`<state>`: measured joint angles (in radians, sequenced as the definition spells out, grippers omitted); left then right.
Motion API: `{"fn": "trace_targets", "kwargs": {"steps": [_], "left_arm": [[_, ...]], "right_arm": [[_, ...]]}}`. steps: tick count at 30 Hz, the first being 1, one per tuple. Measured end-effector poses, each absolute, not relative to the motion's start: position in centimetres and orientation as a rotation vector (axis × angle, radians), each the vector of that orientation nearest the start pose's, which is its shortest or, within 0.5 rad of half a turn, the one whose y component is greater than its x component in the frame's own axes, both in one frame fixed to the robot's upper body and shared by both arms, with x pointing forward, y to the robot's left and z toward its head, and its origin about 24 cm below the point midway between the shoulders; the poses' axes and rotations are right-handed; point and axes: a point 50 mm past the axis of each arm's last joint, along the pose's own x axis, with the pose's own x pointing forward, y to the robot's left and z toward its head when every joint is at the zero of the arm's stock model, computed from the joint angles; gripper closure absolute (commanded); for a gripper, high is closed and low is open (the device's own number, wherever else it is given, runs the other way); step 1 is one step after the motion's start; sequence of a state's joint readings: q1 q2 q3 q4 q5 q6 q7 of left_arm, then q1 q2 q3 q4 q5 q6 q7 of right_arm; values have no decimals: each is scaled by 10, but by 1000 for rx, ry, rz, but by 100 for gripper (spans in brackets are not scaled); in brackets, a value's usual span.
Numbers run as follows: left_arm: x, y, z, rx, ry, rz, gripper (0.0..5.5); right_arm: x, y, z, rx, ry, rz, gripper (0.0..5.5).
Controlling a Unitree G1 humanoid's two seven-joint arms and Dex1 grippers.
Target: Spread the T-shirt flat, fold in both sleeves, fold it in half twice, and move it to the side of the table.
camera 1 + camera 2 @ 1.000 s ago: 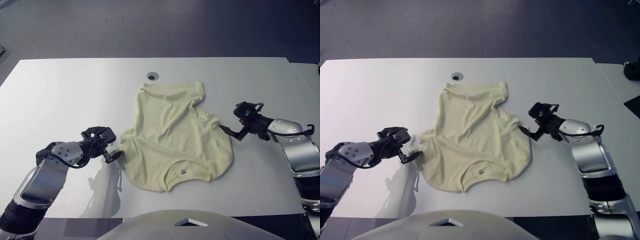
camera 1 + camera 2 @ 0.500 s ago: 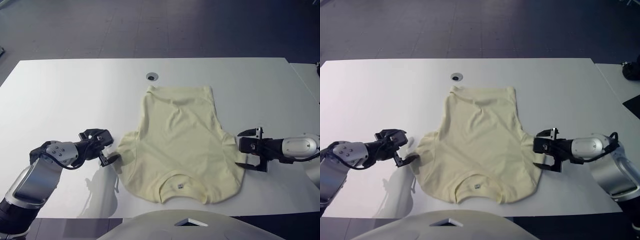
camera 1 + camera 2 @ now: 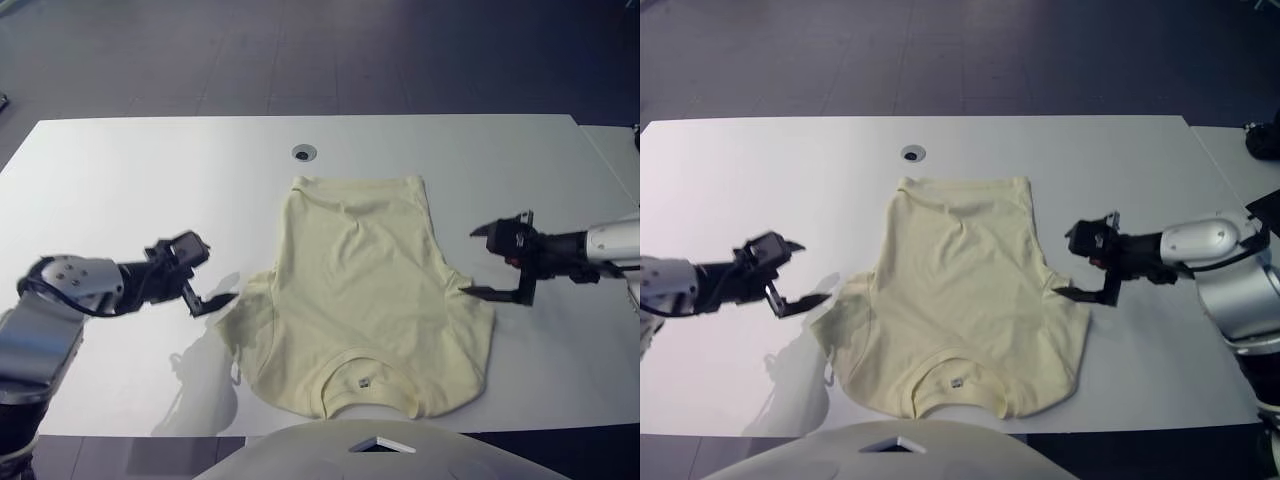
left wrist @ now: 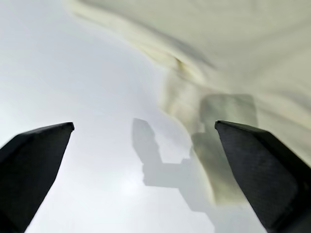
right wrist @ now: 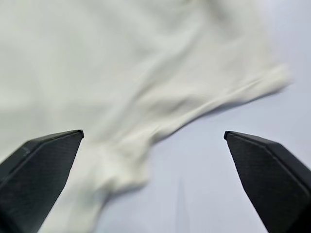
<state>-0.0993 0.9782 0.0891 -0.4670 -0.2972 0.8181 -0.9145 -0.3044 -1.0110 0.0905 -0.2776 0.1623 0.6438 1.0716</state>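
The T-shirt [image 3: 365, 290] lies on the table [image 3: 120, 170], collar [image 3: 365, 372] nearest the robot. Farther out, the left end effector [image 3: 212, 272] sits just outside the left sleeve [image 3: 245, 312], and the right end effector [image 3: 470, 262] just outside the right sleeve [image 3: 472, 312]. Both gape wide, empty. The shirt's long axis runs on to the far hem [image 3: 355, 185].
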Motion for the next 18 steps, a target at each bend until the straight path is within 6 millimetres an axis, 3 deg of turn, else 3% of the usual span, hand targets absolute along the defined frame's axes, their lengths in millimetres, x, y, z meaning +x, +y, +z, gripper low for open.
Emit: {"fn": "trace_targets", "kwargs": {"steps": [3,7,9,13,18], "left_arm": [[272,233,164,560,410,-695,10],[316,208,150,517,324,-694,10],[339,186,137,486,308,-740,10],[370,165,124,450,307,-757,10],[386,161,103,509,363,-724,10]], "right_arm": [[290,-212,156,-651,422,811,11],[308,-184,130,-623,373,756,11],[312,-168,115,-607,362,748,11],[314,-158,105,-595,324,714,11],[300,-162,73,-640,398,720,11]]}}
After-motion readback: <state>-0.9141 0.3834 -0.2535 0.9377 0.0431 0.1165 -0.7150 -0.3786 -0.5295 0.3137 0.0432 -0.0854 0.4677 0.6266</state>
